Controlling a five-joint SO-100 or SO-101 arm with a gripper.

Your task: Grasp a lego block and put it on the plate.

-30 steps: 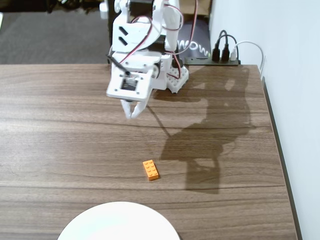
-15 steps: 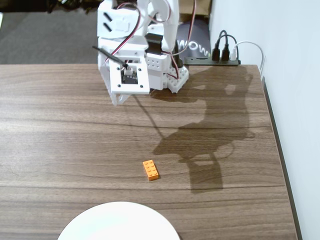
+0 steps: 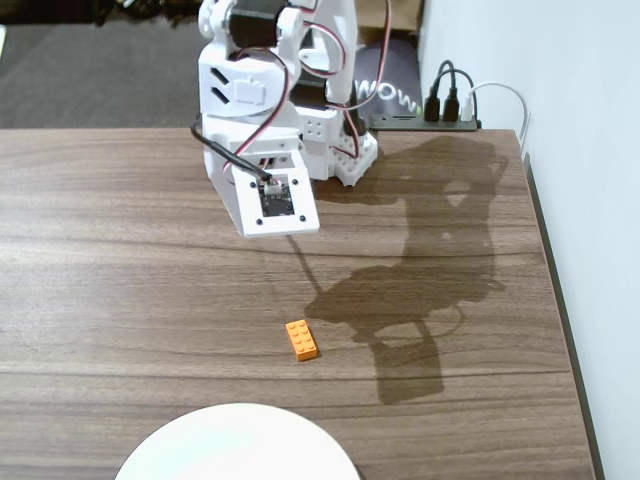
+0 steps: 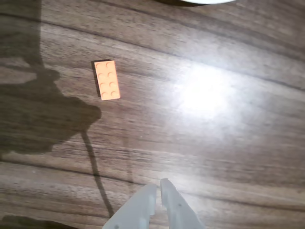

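Since the brick (image 4: 107, 79), upper left in wrist view, looks light, stiff, slick, pinch its long sides; gripper (image 4: 158, 187) clenched, empty.

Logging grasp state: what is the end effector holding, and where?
Nothing. The end effector is shut and empty; the lego block lies apart on the table.
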